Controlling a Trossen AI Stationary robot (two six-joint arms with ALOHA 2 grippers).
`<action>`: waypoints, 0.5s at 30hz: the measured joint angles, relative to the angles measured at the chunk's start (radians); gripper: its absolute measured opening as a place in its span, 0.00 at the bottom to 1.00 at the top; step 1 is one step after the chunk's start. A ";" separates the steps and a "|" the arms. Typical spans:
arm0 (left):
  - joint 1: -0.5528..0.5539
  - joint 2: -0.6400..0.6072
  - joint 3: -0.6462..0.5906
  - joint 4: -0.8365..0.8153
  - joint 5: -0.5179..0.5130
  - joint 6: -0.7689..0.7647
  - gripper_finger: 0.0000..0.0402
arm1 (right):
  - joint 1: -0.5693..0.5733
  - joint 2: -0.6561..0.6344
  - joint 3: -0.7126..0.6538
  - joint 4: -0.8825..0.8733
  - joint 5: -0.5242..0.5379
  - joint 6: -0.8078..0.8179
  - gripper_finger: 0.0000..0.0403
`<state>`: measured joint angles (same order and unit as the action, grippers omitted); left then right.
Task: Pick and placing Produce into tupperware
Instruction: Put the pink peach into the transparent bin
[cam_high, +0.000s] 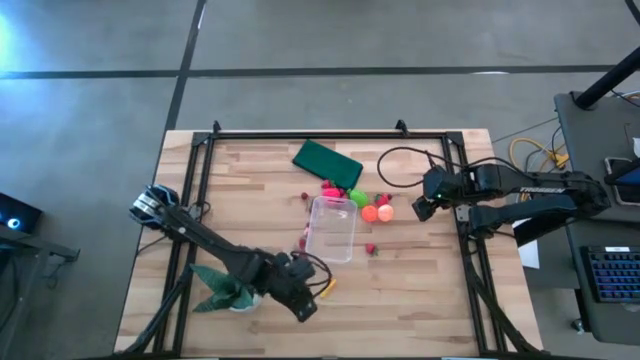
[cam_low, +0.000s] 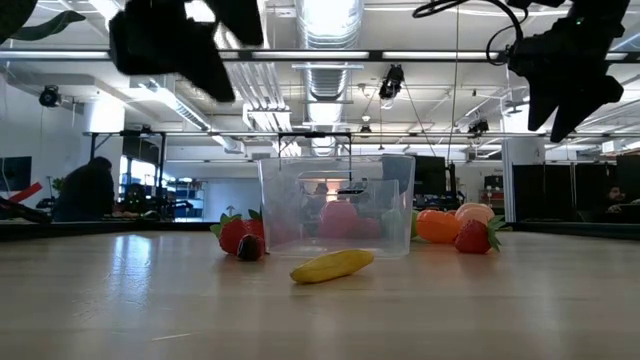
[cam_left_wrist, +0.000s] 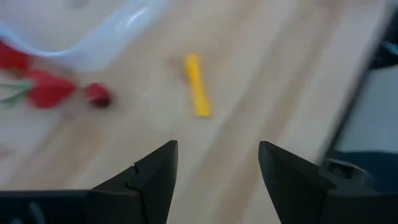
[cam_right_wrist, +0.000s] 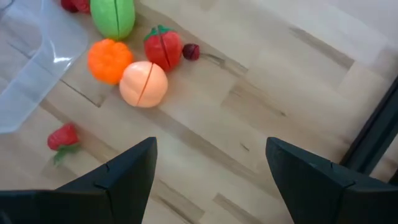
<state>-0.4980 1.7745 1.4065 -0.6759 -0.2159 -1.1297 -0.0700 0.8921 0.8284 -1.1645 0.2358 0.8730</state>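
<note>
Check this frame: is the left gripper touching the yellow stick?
Apart. In the left wrist view the left gripper is open and empty, with bare wood between its fingers and the yellow stick lying ahead of it.

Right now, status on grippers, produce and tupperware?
Left gripper open, empty, above yellow stick. Right gripper open, empty, near orange ball. Tupperware upright, produce outside. Nothing blocking.

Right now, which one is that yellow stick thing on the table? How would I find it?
Start at the clear plastic box in the middle of the wooden table. On the side nearer the left arm's open pincer, a little apart from the box, lies the yellow stick flat on the bare wood. It is the only long, thin yellow piece; the pieces around the box are round or red.
</note>
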 joint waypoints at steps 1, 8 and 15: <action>0.015 0.007 0.003 -0.029 0.001 -0.012 0.52 | 0.000 0.000 0.000 0.000 0.001 -0.005 0.73; 0.088 -0.010 0.037 -0.206 0.019 0.348 0.52 | 0.000 -0.001 0.000 0.001 0.036 -0.039 0.73; 0.118 -0.012 0.011 -0.198 -0.034 0.825 0.52 | 0.000 -0.002 0.000 0.001 0.027 -0.094 0.73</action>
<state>-0.3798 1.7622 1.4172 -0.8738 -0.2502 -0.3046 -0.0700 0.8906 0.8284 -1.1639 0.2625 0.7788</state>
